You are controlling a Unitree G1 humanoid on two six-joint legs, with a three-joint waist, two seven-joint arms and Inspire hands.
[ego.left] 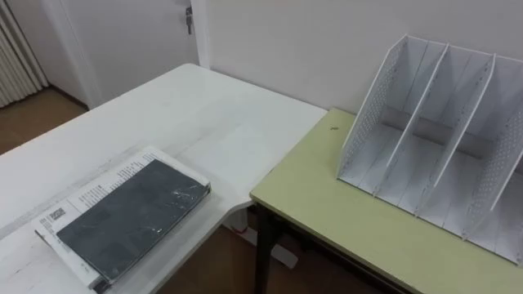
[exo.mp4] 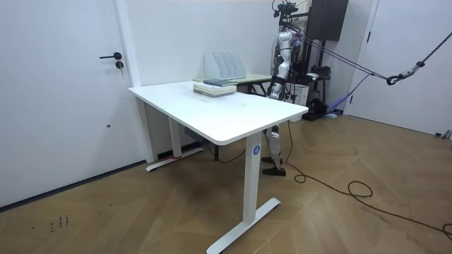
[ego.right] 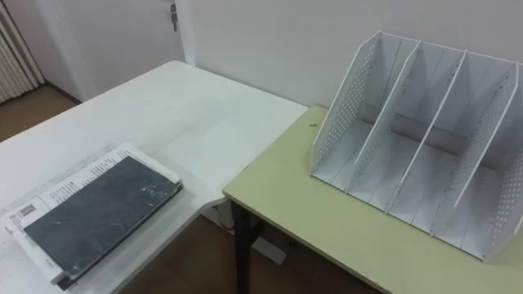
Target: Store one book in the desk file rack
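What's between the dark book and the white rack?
In the left eye view, only bare white desk and bare green table lie between the dark book and the file rack.

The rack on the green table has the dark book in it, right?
Not right. The rack on the green table is empty. The dark book lies flat on the white desk, on top of a pale book. The left eye view shows it.
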